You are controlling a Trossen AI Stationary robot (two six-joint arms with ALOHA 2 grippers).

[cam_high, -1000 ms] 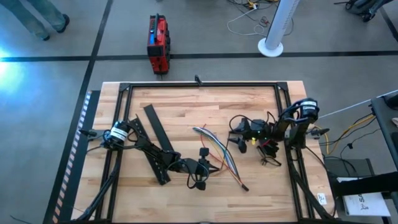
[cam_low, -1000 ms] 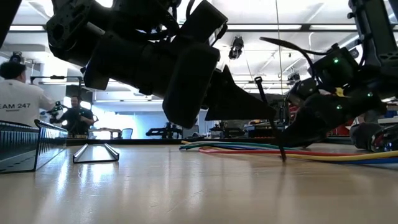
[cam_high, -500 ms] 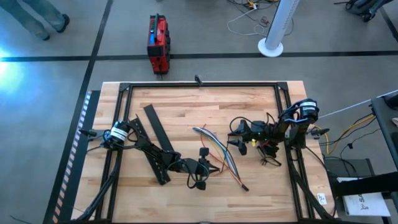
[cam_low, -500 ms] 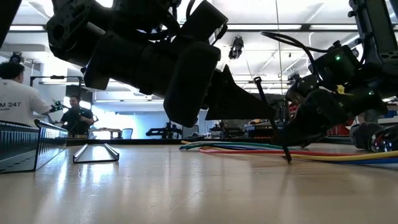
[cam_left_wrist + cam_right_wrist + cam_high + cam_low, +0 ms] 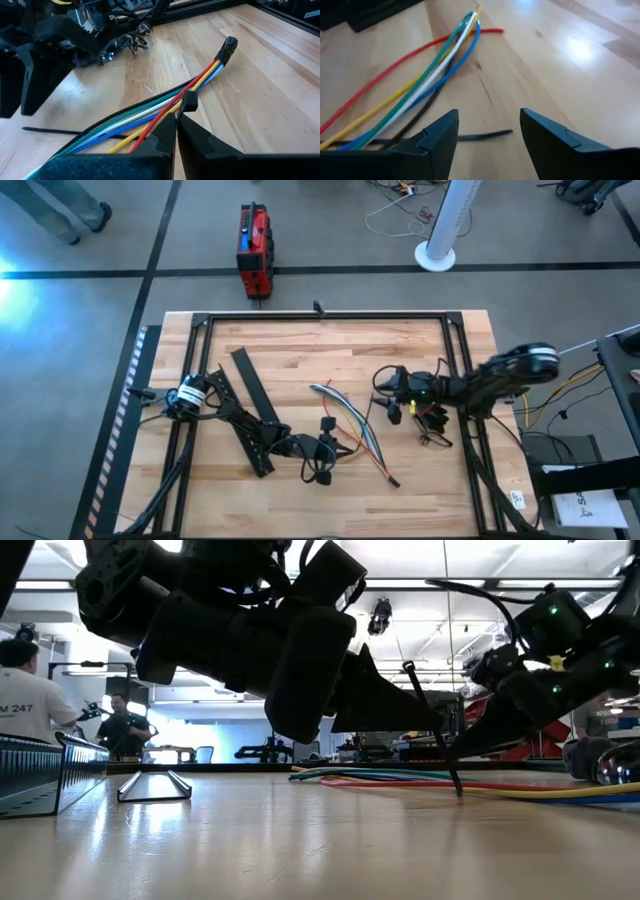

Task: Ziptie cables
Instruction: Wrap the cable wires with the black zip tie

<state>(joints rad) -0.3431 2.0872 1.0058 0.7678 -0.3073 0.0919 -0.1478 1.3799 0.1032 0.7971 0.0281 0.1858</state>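
Observation:
The cables (image 5: 352, 425), a bundle of blue, green, orange, red and white wires, lie slantwise on the wooden table's middle and also show in the left wrist view (image 5: 125, 127) and the right wrist view (image 5: 427, 80). My left gripper (image 5: 330, 448) is shut at their near left side. A black ziptie (image 5: 432, 725) stands slanting at its fingertips. A black strip (image 5: 485, 135) lies flat under the cables. Whether it is that ziptie's tail, I cannot tell. My right gripper (image 5: 388, 408) hangs open to the cables' right, touching nothing. My left gripper (image 5: 177, 122) pinches the ziptie between its two shut fingers, just below the ziptie's head (image 5: 189, 101). The fingers come nearly level from the table's left, across the strap. The ziptie stands slanted, head end (image 5: 408, 667) up and lower end (image 5: 458, 790) down at the table beside the cables.
Long black slotted bars (image 5: 255, 395) lie under my left arm. A small tangle of dark wire (image 5: 435, 438) sits by the right arm's base. A black frame rail (image 5: 320, 315) runs round the table. People stand in the room behind (image 5: 30, 690).
My right gripper has risen a little and drawn slightly back toward the table's right edge, still open, and its arm has folded down lower. My left gripper and the cables have kept still.

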